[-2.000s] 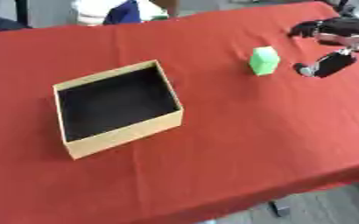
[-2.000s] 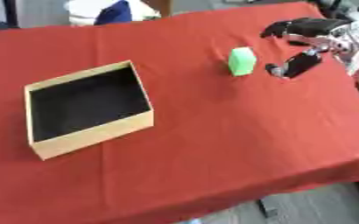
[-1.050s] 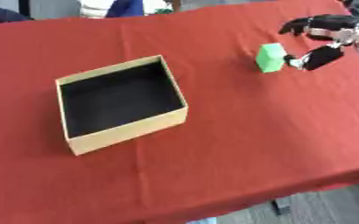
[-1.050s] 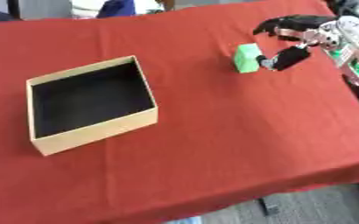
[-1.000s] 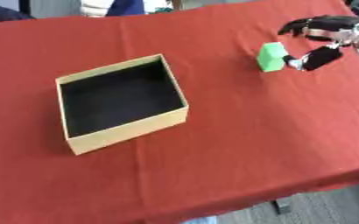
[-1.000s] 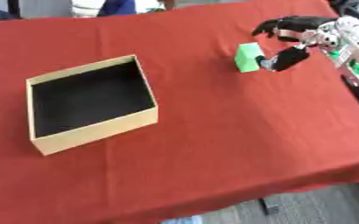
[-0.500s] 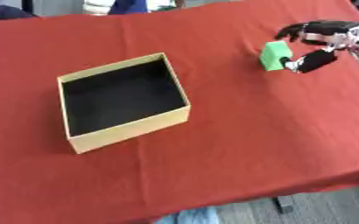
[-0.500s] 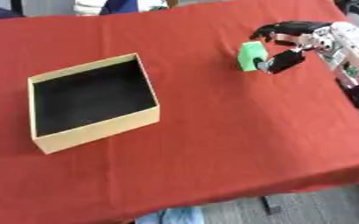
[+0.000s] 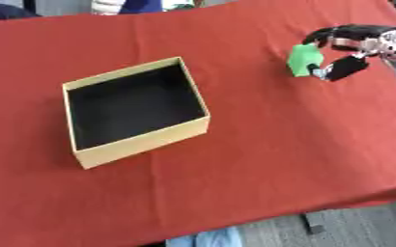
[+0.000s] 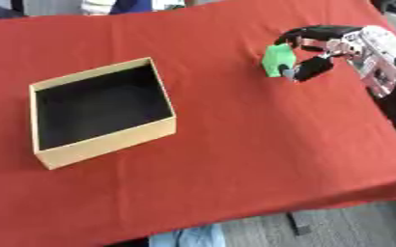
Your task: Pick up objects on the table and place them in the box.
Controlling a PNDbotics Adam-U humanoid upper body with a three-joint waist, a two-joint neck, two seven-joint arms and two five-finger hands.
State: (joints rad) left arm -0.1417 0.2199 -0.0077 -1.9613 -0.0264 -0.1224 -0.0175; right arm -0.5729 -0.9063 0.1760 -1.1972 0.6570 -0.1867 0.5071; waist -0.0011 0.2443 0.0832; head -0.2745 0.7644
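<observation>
Tilted, green block sits between right hand fingers.

Robot hand: black fingers and thumb, silver-white wrist section with small dark marks, black forearm behind.

Table covered edge to edge by red cloth. 2 items on cloth: open tan box, black interior, left of centre; green block at far right, well apart from box.
</observation>
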